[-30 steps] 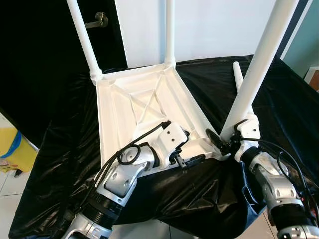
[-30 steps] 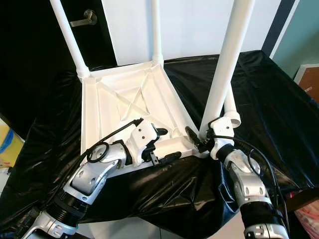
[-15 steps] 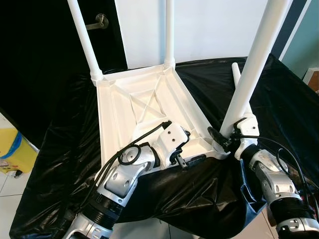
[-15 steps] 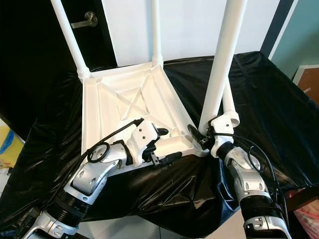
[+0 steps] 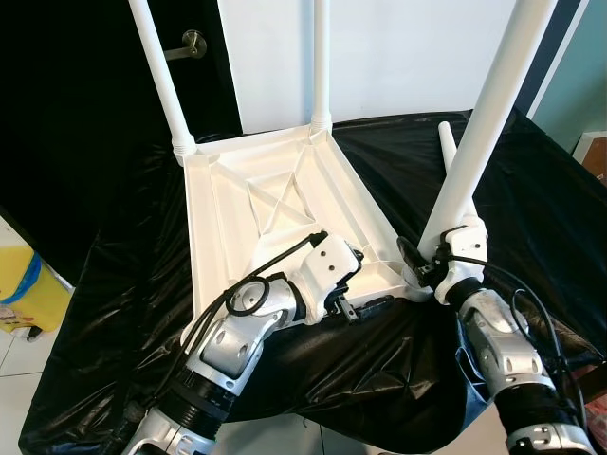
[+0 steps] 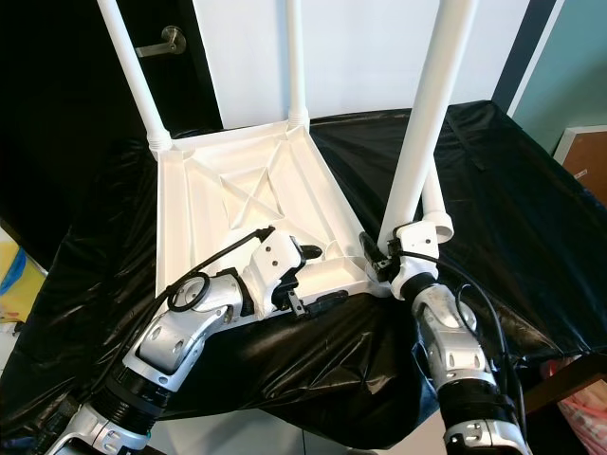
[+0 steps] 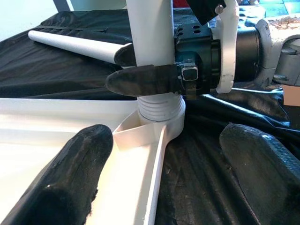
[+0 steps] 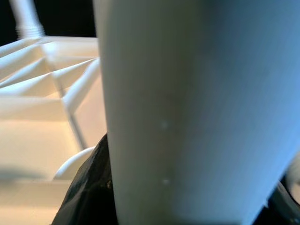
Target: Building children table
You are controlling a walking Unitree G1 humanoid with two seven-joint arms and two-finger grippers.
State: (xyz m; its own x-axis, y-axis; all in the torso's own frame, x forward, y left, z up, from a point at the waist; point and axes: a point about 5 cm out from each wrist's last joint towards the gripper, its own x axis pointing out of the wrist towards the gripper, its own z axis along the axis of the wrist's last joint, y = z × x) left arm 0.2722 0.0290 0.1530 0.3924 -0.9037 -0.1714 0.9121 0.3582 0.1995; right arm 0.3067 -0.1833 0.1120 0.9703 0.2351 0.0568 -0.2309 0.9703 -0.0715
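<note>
Left eye view: a white plastic children's tabletop (image 5: pixel 275 204) lies upside down on a counter (image 5: pixel 114 313) draped in black sheeting (image 5: pixel 560 218). Two white legs stand upright in its far corners, one at 11 o'clock (image 5: pixel 159 71) and one at 12 o'clock (image 5: pixel 321 62). A third leg (image 5: pixel 484 123) rises from the near corner at 4 o'clock, and the right hand (image 5: pixel 419 263) is clamped around its base. The left hand (image 5: pixel 360 305) rests at the tabletop's near rim, about 6 o'clock, fingers spread. A loose fourth leg (image 5: pixel 449 147) lies on the sheeting at 2 o'clock, behind the gripped one.

Right eye view: a dark door with a metal lever handle (image 6: pixel 161 41) stands at 11 o'clock.

Left wrist view: the left hand's two black fingers (image 7: pixel 70 180) are apart, one over the tabletop's rim, the other over the sheeting. Beyond them the right hand's finger (image 7: pixel 140 80) presses against the leg just above its ribbed collar (image 7: pixel 159 110).

Right wrist view: the gripped leg is close and blurred, the tabletop's ribs behind it.
</note>
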